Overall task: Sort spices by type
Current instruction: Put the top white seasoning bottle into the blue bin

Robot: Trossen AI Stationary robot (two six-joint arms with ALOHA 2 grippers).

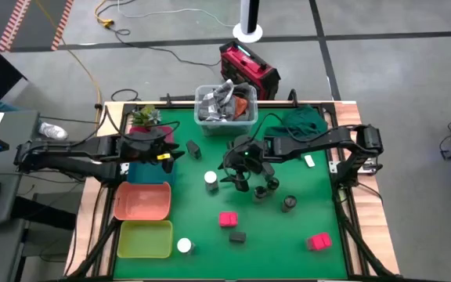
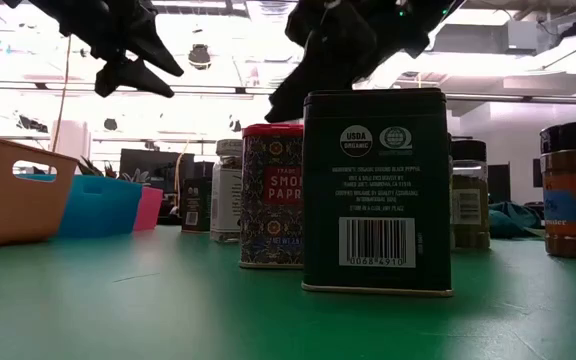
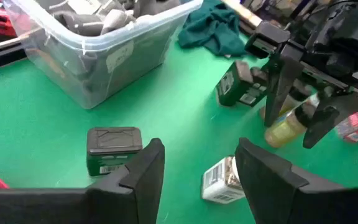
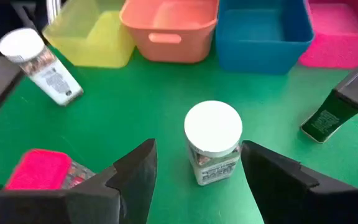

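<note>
The spices stand scattered on the green table. Between the arms stands a white-topped jar (image 1: 211, 178) (image 4: 213, 143); a second one (image 1: 184, 245) is near the front. Two pink-red boxes (image 1: 228, 219) (image 1: 318, 241), three black boxes (image 1: 193, 148) (image 1: 237, 235) and dark grey jars (image 1: 290, 203) (image 1: 266, 189) stand around them. My right gripper (image 1: 237, 168) (image 4: 197, 155) hangs open just right of the central white-topped jar, which shows between its fingers, apart from both. My left gripper (image 1: 167, 153) (image 3: 201, 149) is open above the table by the blue tray, holding nothing.
Pink (image 4: 347, 34), blue (image 1: 149, 169), orange (image 1: 142, 201) and yellow-green (image 1: 143, 239) trays line the table's left side. A clear bin (image 1: 225, 106) of grey things stands at the far edge, with a green cloth (image 1: 300, 121) to its right and a potted plant (image 1: 143, 117) to its left.
</note>
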